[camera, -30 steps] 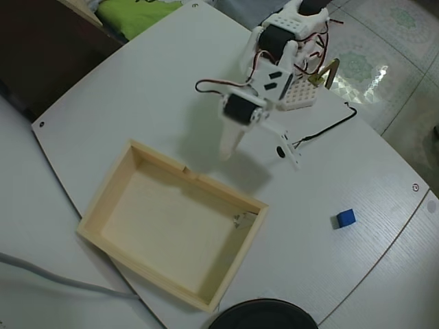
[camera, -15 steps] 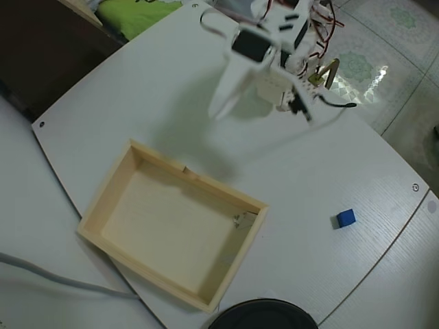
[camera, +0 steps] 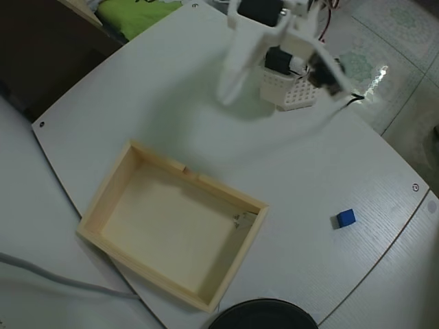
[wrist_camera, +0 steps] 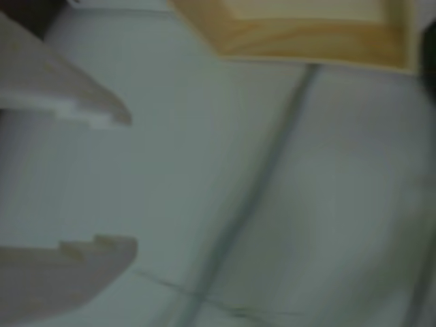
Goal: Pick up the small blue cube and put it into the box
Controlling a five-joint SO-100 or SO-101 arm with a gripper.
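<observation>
Pale light wood made up the large shallow rectangular box (camera: 110,199), which sat with thin raised walls toward the lower left of the white tabletop (camera: 171,96) in the overhead view, a small notch cut in its upper long wall; the wrist view caught only one end of it (wrist_camera: 306,41) at the top edge. The tiny bright-blue cube (camera: 346,218) lay on the table well apart from the box, off to its right in the overhead view, and we could not find it in the wrist view at all. The white two-finger gripper (wrist_camera: 129,180) stood wide apart with nothing between its jaws, both fingers entering the wrist view from the left over bare table. In the overhead view the arm (camera: 240,62) hung blurred near the top, close to a small white perforated block (camera: 291,92), and far from the cube. We judged the step in hand to be the reach toward the cube, with the task barely begun. To do it well, we thought the arm ought to swing toward the right side of the overhead view until the cube showed between the fingers in the wrist view, then descend squarely over it with the jaws kept wide, since so small a block could easily be nudged aside by one fingertip.
</observation>
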